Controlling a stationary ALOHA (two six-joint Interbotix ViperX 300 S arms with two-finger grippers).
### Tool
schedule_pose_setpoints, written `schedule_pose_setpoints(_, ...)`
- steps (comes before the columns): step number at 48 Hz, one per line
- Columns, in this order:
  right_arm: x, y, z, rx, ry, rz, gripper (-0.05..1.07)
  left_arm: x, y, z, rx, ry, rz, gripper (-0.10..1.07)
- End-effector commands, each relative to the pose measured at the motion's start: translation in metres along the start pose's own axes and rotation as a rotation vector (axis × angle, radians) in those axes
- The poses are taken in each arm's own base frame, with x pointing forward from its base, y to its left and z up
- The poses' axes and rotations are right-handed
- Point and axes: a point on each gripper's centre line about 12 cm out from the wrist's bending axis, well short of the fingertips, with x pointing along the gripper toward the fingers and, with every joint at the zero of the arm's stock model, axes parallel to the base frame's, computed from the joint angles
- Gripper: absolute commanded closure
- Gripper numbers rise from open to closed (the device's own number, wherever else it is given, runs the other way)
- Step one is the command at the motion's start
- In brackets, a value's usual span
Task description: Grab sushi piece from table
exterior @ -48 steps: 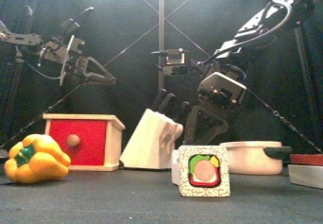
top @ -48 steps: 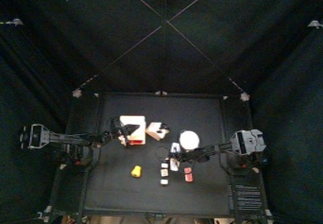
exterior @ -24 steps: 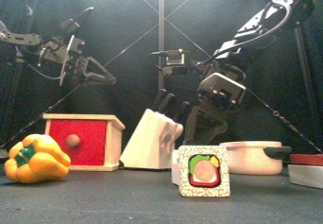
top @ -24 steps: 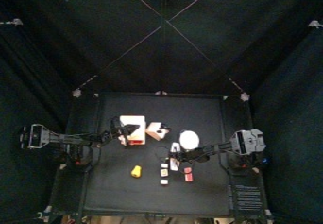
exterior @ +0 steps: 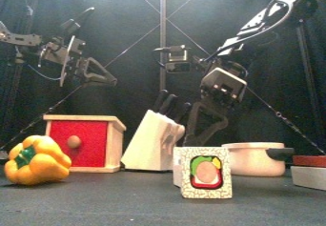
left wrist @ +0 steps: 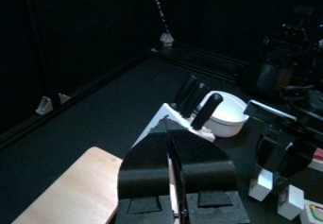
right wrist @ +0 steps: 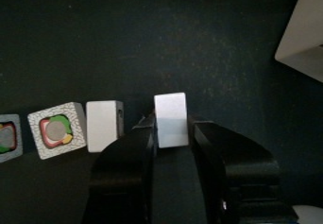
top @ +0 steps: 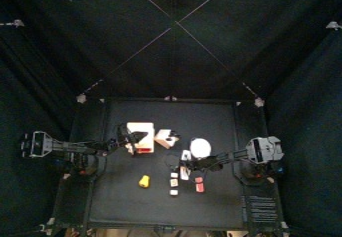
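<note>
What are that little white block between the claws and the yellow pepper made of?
The sushi piece looks like painted wood or hard plastic: flat faces, crisp edges, matte whitish surface; the pictures leave it open which. The yellow pepper looks like moulded plastic or painted wood, smooth with a soft sheen on its lobes and a green stem.

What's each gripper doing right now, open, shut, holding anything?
Left gripper: shut, holding nothing, raised above the red box.
Right gripper: jaws either side of the sushi piece; a firm grip cannot be told.
</note>
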Motion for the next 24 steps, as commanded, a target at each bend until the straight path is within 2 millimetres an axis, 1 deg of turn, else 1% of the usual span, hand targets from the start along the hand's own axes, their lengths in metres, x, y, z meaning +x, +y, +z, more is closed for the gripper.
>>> schedule_pose_setpoints(1,-0.0166,-0.0014,0.0141,0.019,-0.061,0.011,0.47,0.0019,-0.0015,0.0053,0.0,-0.018,-0.004,0.76)
schedule_pose_setpoints(24,-0.0204,-0.0039,0.017,0.031,-0.098,0.029,0.46,0.0016,-0.0014,0.0048,0.001,-0.017,-0.004,0.76)
